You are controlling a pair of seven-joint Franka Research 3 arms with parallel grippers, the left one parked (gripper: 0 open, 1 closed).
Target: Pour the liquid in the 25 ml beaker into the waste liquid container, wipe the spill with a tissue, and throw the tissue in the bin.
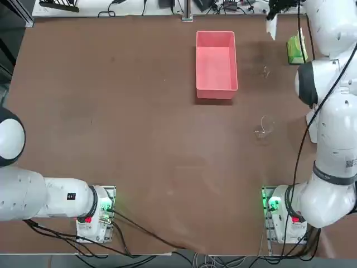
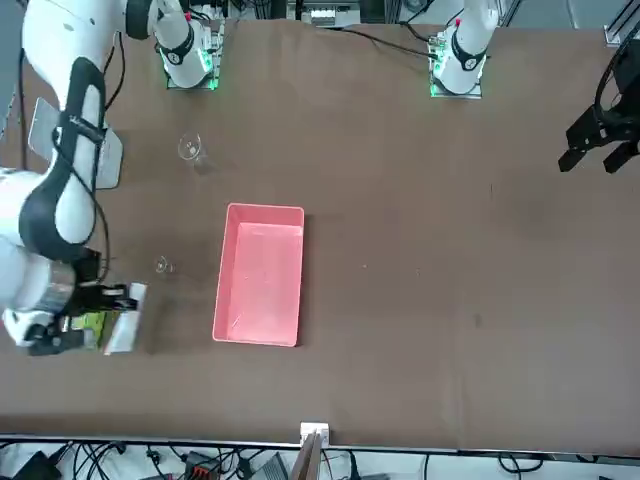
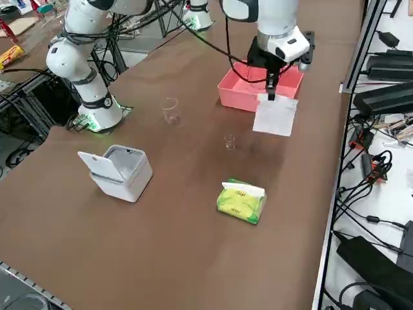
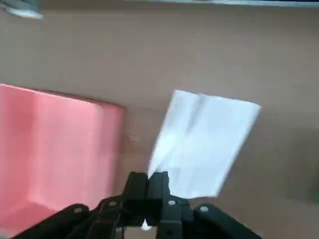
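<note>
One claw: right gripper [image 3: 271, 91] pinched shut on the tissue [image 3: 276, 115], sheet hanging below.
Spill side: near 25 ml beaker [image 3: 229, 141], lower, toward the robot's base.

Small glass beaker [image 3: 229, 142]: tiny, clear, upright on the brown table, standing alone between the pink tray and the green tissue pack. Whether it holds liquid cannot be told.

Pink tray [image 1: 216, 66]: rectangular, low-walled plastic, flat on the table toward the far side from the robot, long side running near to far. Looks empty inside. The beaker sits to its right, apart from it.

Tissue [image 3: 275, 114]: a flat white sheet with a fold line, unfolded, hanging in the air from one edge pinched between the closed fingers of the right gripper [image 3: 271, 87]. It dangles above the table just right of the tray, beyond the beaker.
</note>
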